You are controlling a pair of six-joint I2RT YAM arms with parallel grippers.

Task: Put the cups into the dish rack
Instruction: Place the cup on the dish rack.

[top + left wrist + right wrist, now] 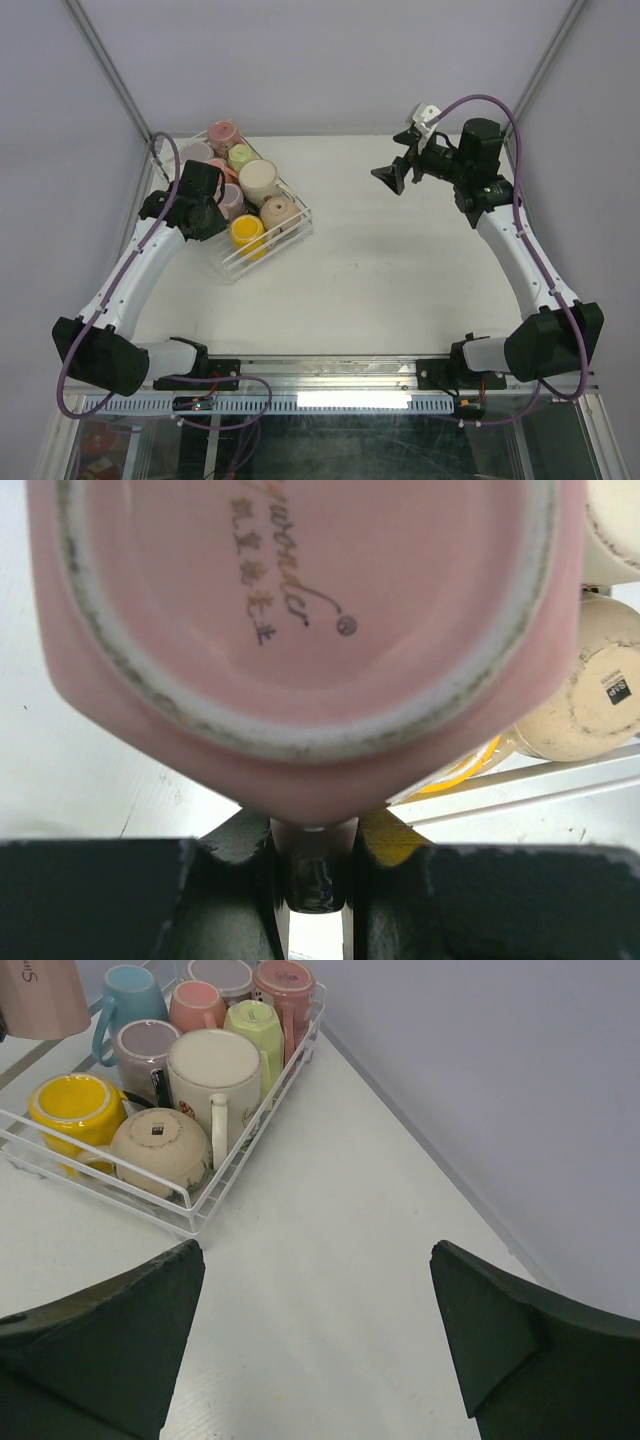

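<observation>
It looks like a robotics lab cell: a white counter (pixel 400 290) enclosed by plain grey walls (pixel 330 60) and metal frame posts (pixel 112 75), with two cabled robot arms (pixel 140 265) bolted to a rail (pixel 340 374) at its edge.

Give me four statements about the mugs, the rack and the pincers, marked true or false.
1. The left pincer holds a pink mug. True.
2. The right pincer is shut on a yellow mug. False: it is open and empty; the yellow mug sits in the rack.
3. The mugs in the rack stand bottom up. True.
4. The rack lies beside the right arm. False: it lies beside the left arm.
</observation>
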